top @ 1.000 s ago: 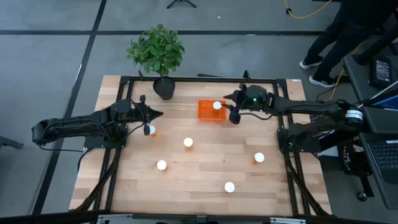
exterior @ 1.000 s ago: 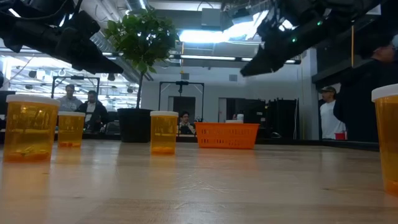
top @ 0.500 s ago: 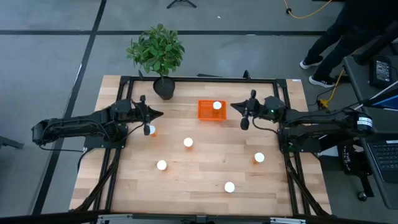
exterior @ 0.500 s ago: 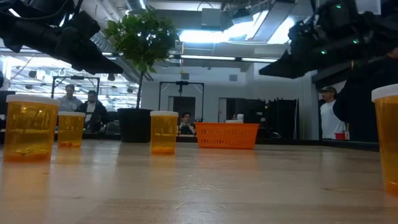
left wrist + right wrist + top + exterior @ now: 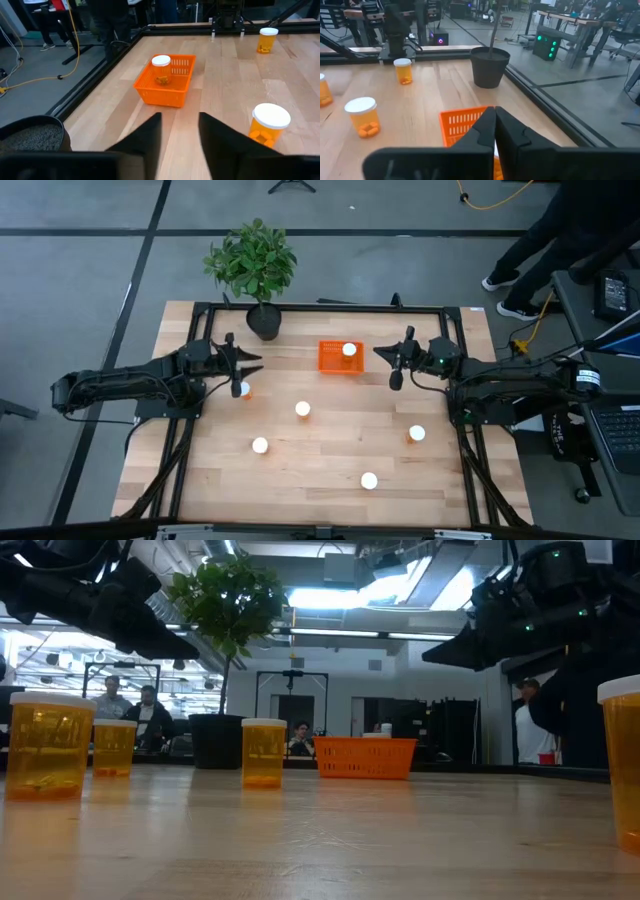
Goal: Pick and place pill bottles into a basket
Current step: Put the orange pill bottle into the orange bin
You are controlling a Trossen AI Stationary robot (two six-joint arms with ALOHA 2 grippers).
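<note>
The orange basket [image 5: 336,360] stands at the table's far middle, and one pill bottle [image 5: 349,350] stands upright inside it [image 5: 161,69]. Several more white-capped orange bottles stand upright on the wood: one [image 5: 243,389] just near-side of my left gripper, another [image 5: 303,409] at the middle, and others nearer [image 5: 260,445] [image 5: 369,480] [image 5: 417,434]. My left gripper [image 5: 258,364] hangs above the table left of the basket, open and with nothing between its fingers [image 5: 180,120]. My right gripper [image 5: 378,351] hangs right of the basket, shut and holding nothing [image 5: 494,114].
A dark plant pot [image 5: 264,321] with a leafy plant stands at the far left of the table. A black frame [image 5: 320,307] runs round the table's edges. People show in the room beyond, one at the high view's top right [image 5: 570,230].
My right gripper has drawn back from beside the basket toward the table's right edge. The bottle in the basket stays upright where it was. My left gripper has kept its place, and its fingers have parted a little.
</note>
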